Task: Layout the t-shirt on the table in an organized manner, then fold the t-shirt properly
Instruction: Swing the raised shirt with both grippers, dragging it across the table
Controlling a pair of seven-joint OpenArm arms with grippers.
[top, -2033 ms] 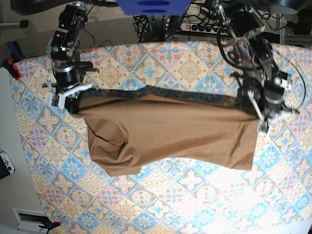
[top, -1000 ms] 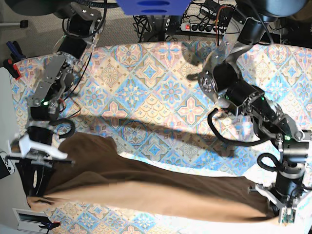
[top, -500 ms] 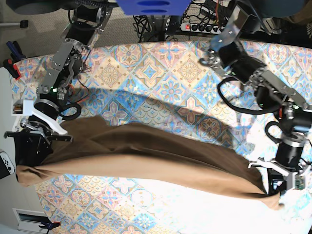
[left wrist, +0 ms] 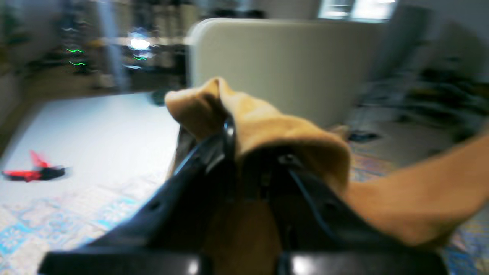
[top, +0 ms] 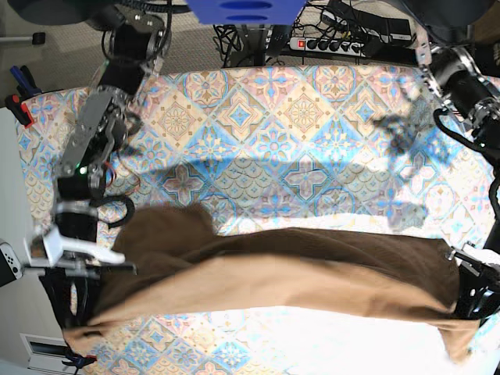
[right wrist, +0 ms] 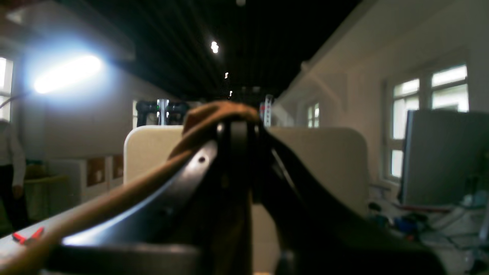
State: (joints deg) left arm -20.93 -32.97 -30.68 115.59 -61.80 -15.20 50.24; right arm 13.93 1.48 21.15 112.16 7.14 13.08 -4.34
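Observation:
The tan t-shirt (top: 273,281) hangs stretched in a long band between my two grippers, over the front part of the patterned table (top: 266,133). On the left of the base view, my right gripper (top: 74,293) is shut on one end of the cloth; the fabric folds over its black fingertips (right wrist: 235,126). At the far right, my left gripper (top: 471,301) is shut on the other end, and the shirt (left wrist: 267,122) bunches over its fingers. A loose flap (top: 168,226) bulges up near the left end.
A power strip (top: 328,43) and cables lie behind the table's far edge. Red clamps (top: 19,109) sit off the left side, and a white controller (top: 8,262) lies lower left. A blue mount (top: 242,9) hangs at top centre.
Both arms have carried the shirt from the back of the table toward the front. In the last half second the band levelled out, the right gripper dropping nearer the front edge.

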